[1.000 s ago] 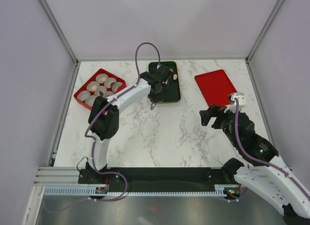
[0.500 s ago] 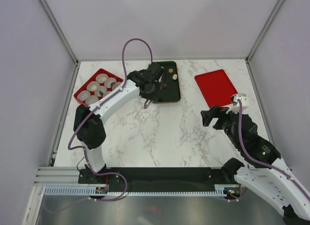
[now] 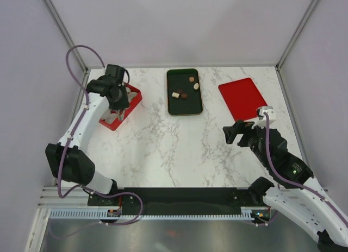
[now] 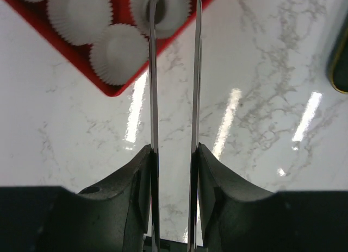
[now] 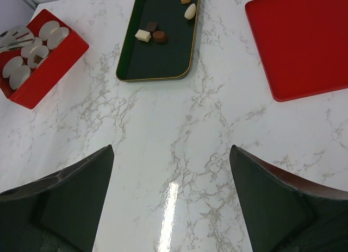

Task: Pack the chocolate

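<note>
Marble tabletop [image 3: 179, 149]: 1 red lid [image 3: 242, 97] right, 1 green tray [image 3: 185, 105] centre-back, 1 red box [image 5: 49, 73] back-left. Left fingers [image 4: 136, 181] clamped on 1 pair of tongs [image 4: 153, 100], tips over a paper cup [image 4: 120, 54] in box. Dark piece at tips, grip unclear. Right fingers [image 5: 76, 192] wide apart above tabletop near lid. Cups: about 6 in left wrist view, total hidden. Chocolate [image 5: 143, 35]: 5 on tray, 1 white, 2 brown, 1 cream, 1 tan.
</note>
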Action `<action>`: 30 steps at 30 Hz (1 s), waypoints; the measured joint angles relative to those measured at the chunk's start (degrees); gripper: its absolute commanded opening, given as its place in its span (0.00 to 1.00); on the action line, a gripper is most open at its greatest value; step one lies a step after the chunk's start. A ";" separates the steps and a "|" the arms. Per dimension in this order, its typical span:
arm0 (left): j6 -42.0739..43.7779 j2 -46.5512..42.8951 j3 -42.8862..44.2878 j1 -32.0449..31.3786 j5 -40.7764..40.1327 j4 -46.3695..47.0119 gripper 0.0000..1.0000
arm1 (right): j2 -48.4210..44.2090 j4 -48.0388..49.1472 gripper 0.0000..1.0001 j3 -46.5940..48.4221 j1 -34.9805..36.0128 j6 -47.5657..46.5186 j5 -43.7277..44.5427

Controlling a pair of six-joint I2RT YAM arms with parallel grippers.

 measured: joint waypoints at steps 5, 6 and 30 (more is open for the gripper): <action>0.02 -3.58 -4.85 8.90 -0.44 -0.26 0.38 | -0.31 0.28 0.96 -1.16 0.00 -0.09 -0.83; 0.02 -3.96 -5.66 10.36 -0.37 -0.13 0.38 | -0.31 0.33 0.96 -1.31 0.00 -0.13 -0.87; 0.85 4.42 -3.91 20.65 -3.61 5.05 0.40 | -0.70 1.51 0.96 -1.64 0.00 -0.57 -1.25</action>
